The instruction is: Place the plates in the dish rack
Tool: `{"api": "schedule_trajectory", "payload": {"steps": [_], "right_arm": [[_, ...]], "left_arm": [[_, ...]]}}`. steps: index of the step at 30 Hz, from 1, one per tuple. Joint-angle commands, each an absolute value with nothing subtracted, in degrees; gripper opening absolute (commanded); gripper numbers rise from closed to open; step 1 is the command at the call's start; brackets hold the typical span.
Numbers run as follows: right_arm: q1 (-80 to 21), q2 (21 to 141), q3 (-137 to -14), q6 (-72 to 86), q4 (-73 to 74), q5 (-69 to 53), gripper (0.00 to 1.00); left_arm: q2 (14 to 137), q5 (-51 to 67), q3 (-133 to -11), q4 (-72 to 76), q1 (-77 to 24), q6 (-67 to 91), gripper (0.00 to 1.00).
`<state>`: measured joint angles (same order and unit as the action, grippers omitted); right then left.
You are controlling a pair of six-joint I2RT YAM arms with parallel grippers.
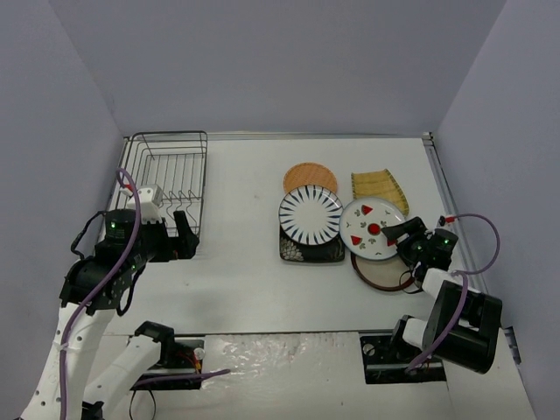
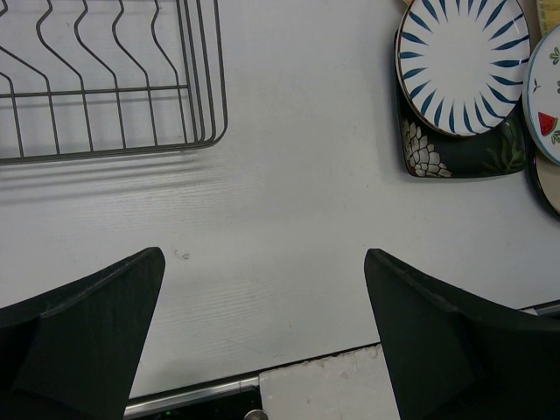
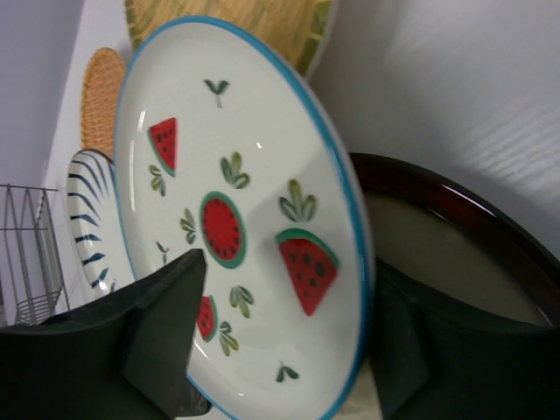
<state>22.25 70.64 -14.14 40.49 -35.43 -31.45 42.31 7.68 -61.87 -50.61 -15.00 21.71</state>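
Note:
The black wire dish rack [image 1: 166, 179] stands at the back left with no plates in it; its corner shows in the left wrist view [image 2: 114, 150]. Six plates cluster at the centre right: orange round [image 1: 310, 177], yellow-green striped [image 1: 378, 186], white with dark radial stripes [image 1: 310, 214] on the dark patterned square [image 1: 311, 249], watermelon [image 1: 372, 229] overlapping the dark-red-rimmed cream plate [image 1: 381, 273]. My right gripper [image 3: 287, 262] is open astride the watermelon plate's [image 3: 236, 175] near rim, one finger over its face, one below. My left gripper [image 2: 264, 254] is open and empty beside the rack.
Grey walls close in the table on the left, back and right. A metal strip and the arm bases run along the table's near edge [image 2: 201, 394]. Bare white tabletop [image 1: 245, 262] lies between the rack and the plates.

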Motion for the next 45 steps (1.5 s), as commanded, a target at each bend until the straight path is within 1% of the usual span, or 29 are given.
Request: {"api": "schedule_trajectory", "payload": {"steps": [1, 5, 7, 10, 13, 18, 28, 33, 37, 39, 42, 45], "right_arm": [[22.69, 70.65, -13.15, 39.65, -35.55, -32.27, 0.55], [22.86, 68.60, -13.47, 38.49, -33.17, -31.44, 0.30], [23.02, 66.83, -13.86, 38.33, -32.31, -31.05, 0.20], [23.11, 63.31, -14.78, 38.43, -30.38, -31.29, 0.08], [23.12, 59.66, -15.65, 39.87, -28.98, -31.66, 0.01], [23.12, 55.34, -16.71, 44.05, -29.52, -33.65, 0.00], [22.86, 53.60, -20.23, 58.23, -43.03, -40.36, 0.00], [21.57, 55.29, -24.15, 63.46, -49.49, -43.10, 0.00], [18.20, 56.37, -28.40, 64.84, -49.19, -44.50, 0.00], [15.81, 56.60, -30.25, 64.80, -48.17, -44.82, 0.00], [12.04, 56.83, -32.47, 65.97, -47.96, -44.77, 0.00], [9.08, 57.49, -33.80, 69.09, -50.19, -45.15, 0.00]], "left_arm": [[43.20, 8.22, -63.06, -46.57, -15.38, 21.62, 0.97], [43.69, 8.55, -62.93, -46.40, -15.46, 21.63, 0.97], [43.85, 8.86, -62.93, -46.24, -15.39, 21.79, 0.97], [44.22, 9.23, -63.02, -45.97, -15.47, 21.89, 0.97], [44.62, 9.35, -63.27, -46.00, -15.51, 21.97, 0.97], [45.75, 9.98, -64.19, -45.76, -15.76, 22.23, 0.97], [48.75, 15.53, -65.81, -40.94, -16.00, 28.01, 0.97], [50.70, 20.90, -65.47, -33.95, -16.00, 34.71, 0.97], [53.06, 24.48, -64.06, -26.14, -16.07, 42.47, 0.97], [54.57, 25.97, -62.85, -19.77, -16.55, 47.15, 0.97], [58.02, 26.57, -62.49, -12.60, -18.51, 52.02, 0.97], [63.04, 26.07, -65.94, -9.58, -21.75, 52.09, 0.97]]}}
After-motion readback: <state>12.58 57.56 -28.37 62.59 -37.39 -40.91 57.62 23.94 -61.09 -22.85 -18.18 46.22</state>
